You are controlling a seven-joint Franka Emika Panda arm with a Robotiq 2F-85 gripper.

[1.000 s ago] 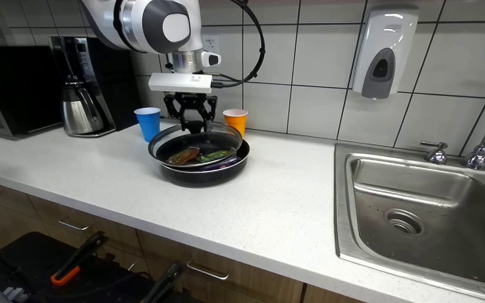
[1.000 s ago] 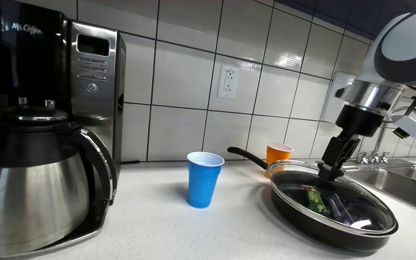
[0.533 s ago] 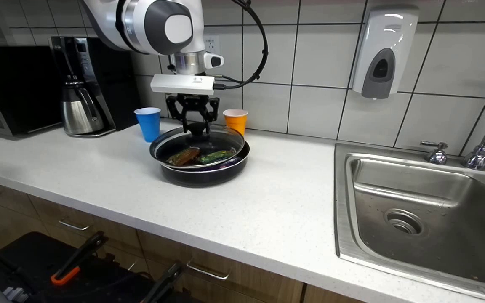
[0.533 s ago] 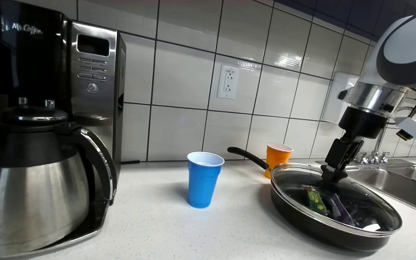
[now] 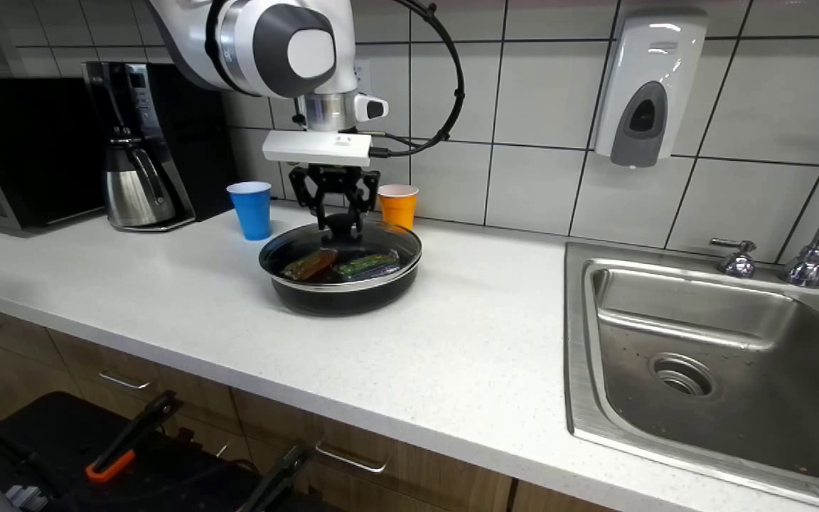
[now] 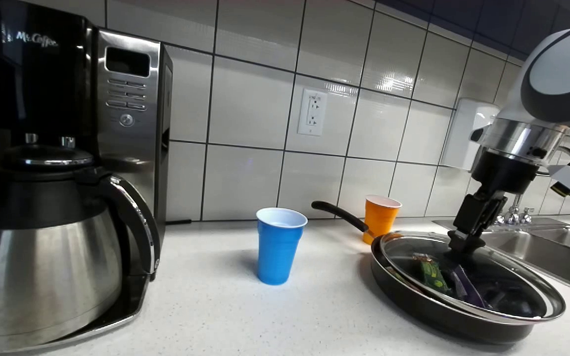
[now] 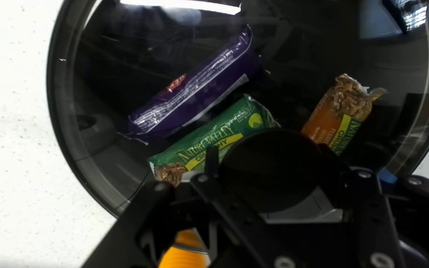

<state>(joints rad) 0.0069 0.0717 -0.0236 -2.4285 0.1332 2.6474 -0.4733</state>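
My gripper [image 5: 342,229] is shut on the black knob [image 7: 270,169] of a round glass lid [image 6: 507,282]. The lid sits over a black frying pan [image 5: 342,302], slightly tilted and shifted. In an exterior view the pan's rim [image 6: 381,269] shows uncovered at the near left, and the lid's edge reaches past the pan at the right. Through the glass I see a purple packet [image 7: 199,83], a green bar packet [image 7: 199,137] and an orange bar packet [image 7: 333,119] in the pan. The knob is partly hidden by the fingers in the wrist view.
A blue cup [image 6: 279,247] stands beside the pan. An orange cup [image 6: 380,217] stands behind it, close to the pan's handle [image 6: 339,215]. A coffee maker [image 5: 146,142] and microwave [image 5: 25,142] stand at the left. A sink [image 5: 580,355] lies right; a soap dispenser [image 5: 651,85] hangs on the wall.
My gripper and the lid have moved right and down in both exterior views. The lid now covers more of the pan's right side. The pan and cups have stayed in place.
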